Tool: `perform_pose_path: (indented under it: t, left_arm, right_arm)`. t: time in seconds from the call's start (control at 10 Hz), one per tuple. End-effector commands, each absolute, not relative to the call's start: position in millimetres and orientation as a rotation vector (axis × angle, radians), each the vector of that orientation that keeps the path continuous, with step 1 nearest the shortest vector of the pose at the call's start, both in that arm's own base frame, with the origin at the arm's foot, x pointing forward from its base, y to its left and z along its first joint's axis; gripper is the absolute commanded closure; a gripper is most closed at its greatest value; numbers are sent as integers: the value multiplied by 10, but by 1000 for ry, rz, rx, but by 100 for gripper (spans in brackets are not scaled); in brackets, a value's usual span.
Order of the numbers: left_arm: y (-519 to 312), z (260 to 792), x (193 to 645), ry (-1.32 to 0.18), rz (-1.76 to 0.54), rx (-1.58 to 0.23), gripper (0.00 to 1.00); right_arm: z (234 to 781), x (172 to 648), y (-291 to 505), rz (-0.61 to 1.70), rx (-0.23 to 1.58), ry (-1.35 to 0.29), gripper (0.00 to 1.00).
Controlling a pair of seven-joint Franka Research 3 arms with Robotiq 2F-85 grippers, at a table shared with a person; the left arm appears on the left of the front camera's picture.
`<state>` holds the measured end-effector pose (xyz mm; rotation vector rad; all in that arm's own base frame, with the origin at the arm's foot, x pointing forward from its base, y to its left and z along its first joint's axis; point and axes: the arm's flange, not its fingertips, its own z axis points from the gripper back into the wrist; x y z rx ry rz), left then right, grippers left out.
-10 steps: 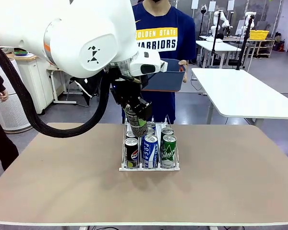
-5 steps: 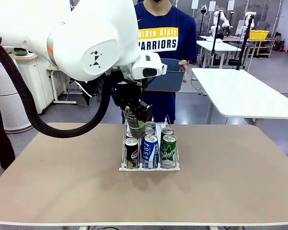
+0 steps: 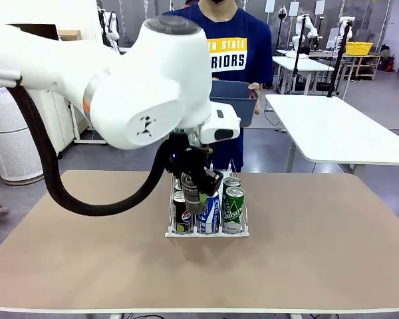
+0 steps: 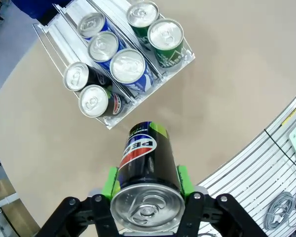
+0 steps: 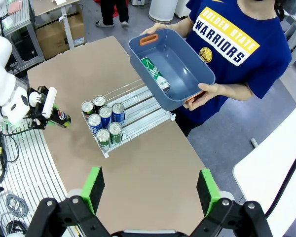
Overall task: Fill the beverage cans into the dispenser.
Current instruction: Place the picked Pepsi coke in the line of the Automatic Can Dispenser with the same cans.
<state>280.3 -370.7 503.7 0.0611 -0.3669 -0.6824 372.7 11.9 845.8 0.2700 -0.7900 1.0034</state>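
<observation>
While the left gripper (image 4: 147,181) clenches a slim black silver-topped can (image 4: 144,158) at bottom centre, short of the clear plastic three-lane rack (image 4: 69,17), and the right gripper (image 5: 150,190) gapes empty, this looks like the delivery step: next, align the can with the black lane.

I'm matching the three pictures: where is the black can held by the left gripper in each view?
Front view: black can at centre, in the left gripper, in front of the rack.
Left wrist view: can bottom centre, below the rack.
Right wrist view: can at left, left of the rack.
Shared landmark: the rack.
</observation>
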Motion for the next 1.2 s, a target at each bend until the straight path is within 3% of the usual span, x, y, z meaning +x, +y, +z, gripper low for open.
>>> perform_pose_path:
  t: [0.0, 0.4, 0.6, 0.7, 0.9, 1.0, 1.1]
  left_arm:
    - [-3695, 4875, 2825, -390, -674, 44, 42]
    - [-3648, 4640, 3015, -355, -700, 41, 42]
    - [-3681, 4927, 2951, -370, -744, -40, 42]
    - [-3652, 4623, 2979, -328, -689, 40, 42]
    - [-3675, 4714, 3004, -340, -705, 21, 42]
    - [-3701, 4697, 2989, -317, -719, 126, 42]
    - [-3689, 4636, 3026, -293, -725, 115, 42]
  right_arm:
    - [8460, 3722, 120, 1003, 273, -792, 0]
    - [8460, 3722, 120, 1003, 273, -792, 0]
    - [8460, 3722, 120, 1003, 273, -792, 0]
    - [8460, 3722, 120, 1003, 273, -792, 0]
    - [8460, 3722, 120, 1003, 273, -792, 0]
    - [8460, 3722, 120, 1003, 273, -792, 0]
    - [8460, 3722, 120, 1003, 273, -792, 0]
